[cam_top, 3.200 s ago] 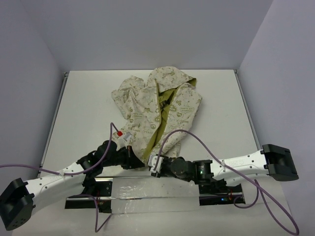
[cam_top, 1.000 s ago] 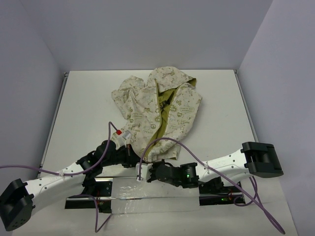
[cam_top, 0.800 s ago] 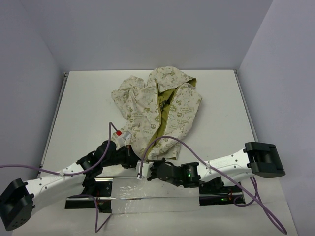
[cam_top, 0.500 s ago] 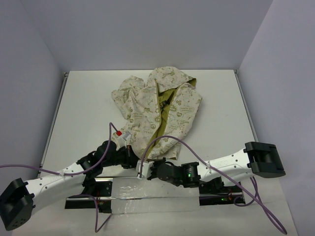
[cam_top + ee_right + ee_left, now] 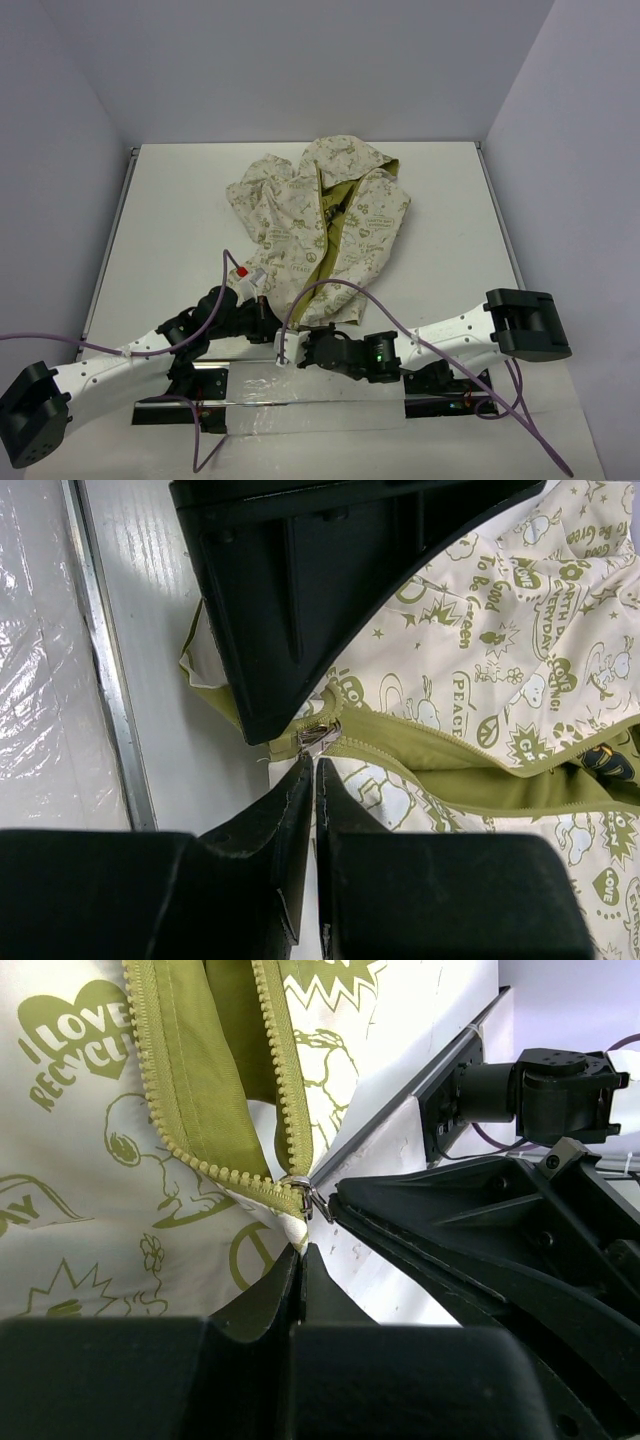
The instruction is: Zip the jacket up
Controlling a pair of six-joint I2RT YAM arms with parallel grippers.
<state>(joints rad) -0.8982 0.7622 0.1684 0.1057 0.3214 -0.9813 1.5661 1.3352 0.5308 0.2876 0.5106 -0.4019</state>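
Note:
The jacket (image 5: 325, 225) lies flat at the back middle of the table, cream with olive prints. Its front is open and shows the olive lining. The zipper slider (image 5: 298, 1193) sits at the bottom hem, and it also shows in the right wrist view (image 5: 320, 735). My left gripper (image 5: 300, 1250) is shut on the hem corner just below the slider. My right gripper (image 5: 313, 762) is shut, its tips pinching the slider's small metal pull. In the top view both grippers meet at the hem, the left gripper (image 5: 268, 315) beside the right gripper (image 5: 292, 345).
The table's metal front rail (image 5: 110, 710) runs just near of the hem. A purple cable (image 5: 340, 285) arcs over the jacket's lower part. Clear plastic (image 5: 290, 395) covers the base strip between the arms. Walls close in the table at the back and sides.
My right gripper has moved slightly down and leftward at the hem, then made small shifts. My left gripper and the jacket have barely moved.

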